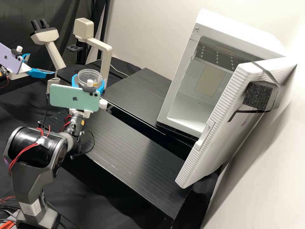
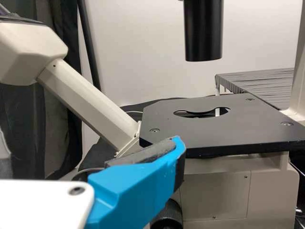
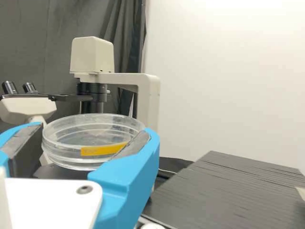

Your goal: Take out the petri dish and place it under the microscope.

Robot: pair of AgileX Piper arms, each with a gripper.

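You're holding the clear, round petri dish (image 3: 90, 136), yellow-orange strip (image 3: 102, 150) on its side, roughly level between the jaws of your right gripper (image 1: 88, 81). Your cream microscope (image 1: 108, 60) is standing upright beyond it, black stage (image 2: 257, 126) lying flat.

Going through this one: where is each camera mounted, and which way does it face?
High view: off the arms, looking forward and down over bench, microscope and open white cabinet; left gripper and right gripper show.
Left wrist view: on that wrist, facing the microscope's stage; one blue finger shows.
Right wrist view: on that wrist, facing over the petri dish towards the microscope; two blue fingers show.
High and right wrist views share the petri dish in the right gripper.
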